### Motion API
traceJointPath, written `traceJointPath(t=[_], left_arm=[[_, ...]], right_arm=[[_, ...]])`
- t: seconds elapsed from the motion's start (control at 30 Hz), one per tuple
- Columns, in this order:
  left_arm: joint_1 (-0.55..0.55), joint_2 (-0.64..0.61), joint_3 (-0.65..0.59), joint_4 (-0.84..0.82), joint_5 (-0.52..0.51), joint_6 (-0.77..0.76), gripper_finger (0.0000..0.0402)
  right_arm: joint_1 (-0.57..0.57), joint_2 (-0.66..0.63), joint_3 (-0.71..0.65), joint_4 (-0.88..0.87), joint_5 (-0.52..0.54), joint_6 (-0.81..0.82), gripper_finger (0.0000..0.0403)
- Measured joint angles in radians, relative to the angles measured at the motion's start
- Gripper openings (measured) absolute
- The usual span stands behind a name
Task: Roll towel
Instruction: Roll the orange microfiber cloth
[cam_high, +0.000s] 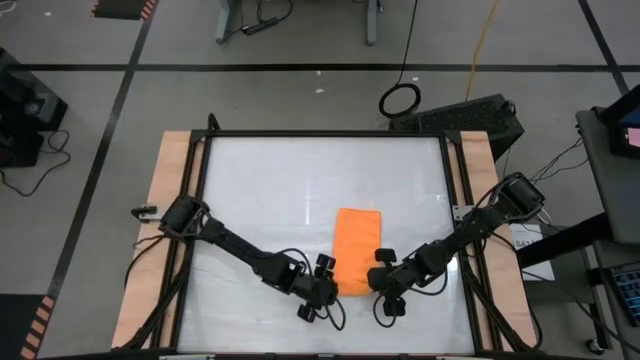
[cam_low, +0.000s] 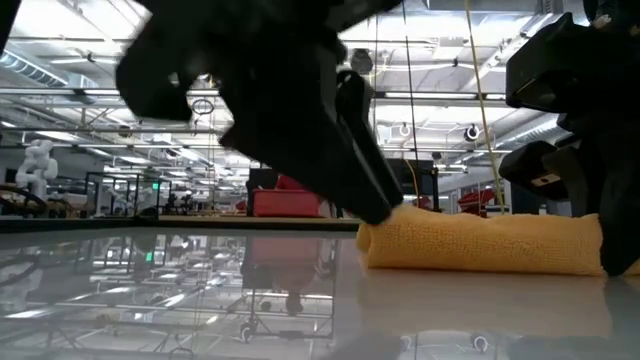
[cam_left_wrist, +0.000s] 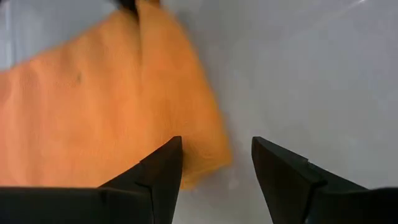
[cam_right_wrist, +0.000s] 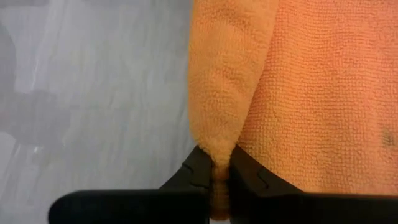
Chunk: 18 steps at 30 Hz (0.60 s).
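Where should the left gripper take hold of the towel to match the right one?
Probably the near left corner of the towel: the right gripper already pinches the near edge's raised fold, and the open left gripper straddles the fold's left end, so come in low from the near side.

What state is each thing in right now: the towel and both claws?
towel: lying on the white table, near edge rolled up into a low roll, the rest flat.
right claw: shut on the towel, pinching the rolled edge.
left claw: open, at the towel's near corner, cloth not pinched.
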Motion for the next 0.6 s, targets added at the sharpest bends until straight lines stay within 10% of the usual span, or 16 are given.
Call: traceJointPath(t=[0.37, 0.6], left_arm=[[0.011, 0.052, 0.0, 0.006, -0.134, -0.066, 0.0187], [0.04, 0.053, 0.0, 0.054, 0.0, -0.08, 0.0051]], right_arm=[[0.0, 0.0, 0.0, 0.009, 0.001, 0.013, 0.0011], [0.0, -0.009, 0.0, 0.007, 0.002, 0.02, 0.0017]])
